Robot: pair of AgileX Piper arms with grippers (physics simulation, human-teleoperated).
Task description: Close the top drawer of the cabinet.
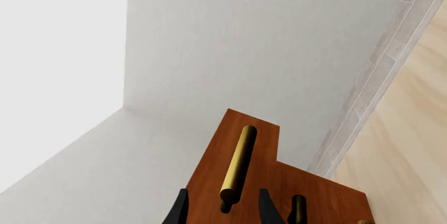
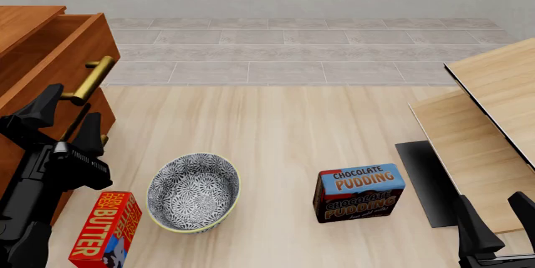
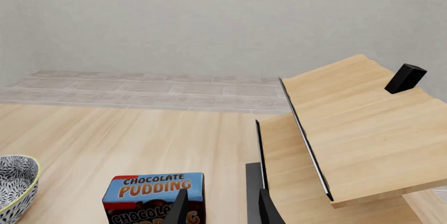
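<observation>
Setting: simulated domestic room. Evidence: wooden cabinet (image 2: 37,49), patterned bowl (image 2: 193,193), butter box (image 2: 104,229), pudding box (image 2: 359,193). Plain wall, tiled floor strip.

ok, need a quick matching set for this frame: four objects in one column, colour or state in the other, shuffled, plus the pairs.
Things:
1. top drawer
2. bowl
3. pudding box
4. butter box

Descriptions:
A. red, lying at the near left of the table
B. pulled out, brass handle facing the left gripper
C. blue lid, standing right of the middle
D. black-and-white pattern, yellowish rim, nothing in it

Pairs: 1-B, 2-D, 3-C, 4-A
</observation>
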